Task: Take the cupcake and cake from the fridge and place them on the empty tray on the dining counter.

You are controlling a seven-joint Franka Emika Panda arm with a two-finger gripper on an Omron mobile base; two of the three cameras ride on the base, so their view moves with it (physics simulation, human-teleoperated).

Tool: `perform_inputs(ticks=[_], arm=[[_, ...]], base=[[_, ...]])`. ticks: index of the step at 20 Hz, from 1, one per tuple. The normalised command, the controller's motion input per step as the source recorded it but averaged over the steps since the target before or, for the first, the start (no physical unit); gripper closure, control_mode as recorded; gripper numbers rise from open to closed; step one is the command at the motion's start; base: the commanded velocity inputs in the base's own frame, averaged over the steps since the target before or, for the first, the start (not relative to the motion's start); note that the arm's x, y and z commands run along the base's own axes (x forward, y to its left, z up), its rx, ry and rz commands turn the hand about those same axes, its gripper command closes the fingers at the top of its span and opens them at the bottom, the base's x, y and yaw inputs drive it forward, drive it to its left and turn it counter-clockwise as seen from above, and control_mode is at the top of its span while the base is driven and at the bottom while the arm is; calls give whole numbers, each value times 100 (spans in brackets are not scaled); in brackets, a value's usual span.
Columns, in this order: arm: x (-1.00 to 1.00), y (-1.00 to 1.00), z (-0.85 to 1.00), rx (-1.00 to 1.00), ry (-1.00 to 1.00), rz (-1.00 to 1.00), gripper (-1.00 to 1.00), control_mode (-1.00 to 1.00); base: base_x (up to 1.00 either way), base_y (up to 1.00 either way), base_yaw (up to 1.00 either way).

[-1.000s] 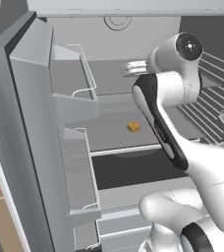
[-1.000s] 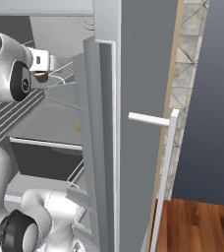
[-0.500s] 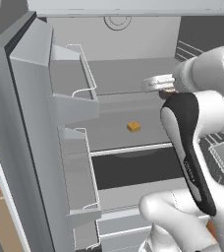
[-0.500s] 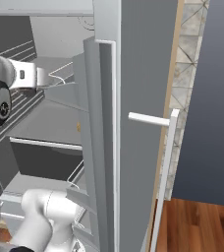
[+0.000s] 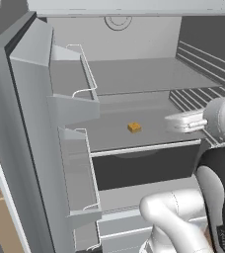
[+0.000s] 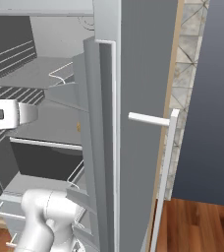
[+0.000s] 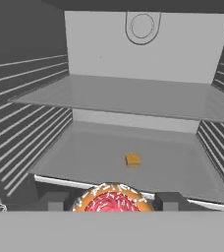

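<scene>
kitchen: open fridge (image 5: 134,74), tiled wall (image 6: 190,59)

The cake (image 5: 133,127) lies alone on the fridge (image 5: 30,118) lower shelf (image 7: 182,170)

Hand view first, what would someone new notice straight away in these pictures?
A round cupcake with a red-pink sprinkled top sits between the fingertips of the gripper at the bottom of the hand view. Beyond it, a small orange-yellow boxy piece of cake lies alone on the lower grey shelf of the open pale grey fridge.
</scene>
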Motion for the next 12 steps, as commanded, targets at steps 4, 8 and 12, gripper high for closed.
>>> perform_inputs(ticks=[4,8,12], arm=[[-50,0,-33,-1,0,3,100,100],[0,0,0,0,0,0,100,100],[0,0,0,0,0,0,100,100]], base=[[-50,0,3],[-100,0,2],[-81,0,0]])
